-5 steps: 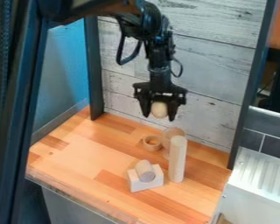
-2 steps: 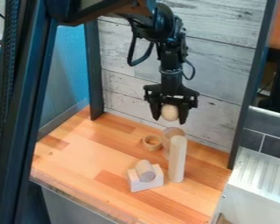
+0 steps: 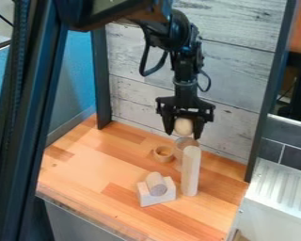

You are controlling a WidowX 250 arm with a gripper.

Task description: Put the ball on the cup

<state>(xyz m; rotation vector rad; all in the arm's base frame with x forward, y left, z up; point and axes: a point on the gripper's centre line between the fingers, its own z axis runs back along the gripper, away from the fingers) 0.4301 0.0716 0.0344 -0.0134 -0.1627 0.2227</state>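
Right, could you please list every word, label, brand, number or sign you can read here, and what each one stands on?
None: I can read no text anywhere in this view.
Ball, tall wooden cylinder, notched block: no lettering that I can make out.
Board wall: dark marks that look like wood grain, not writing.

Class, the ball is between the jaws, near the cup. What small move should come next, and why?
Probably ease the ball straight down onto the cup: it is held between the jaws and appears just above the rim, while the tall post beside the cup makes sideways movement seem risky.
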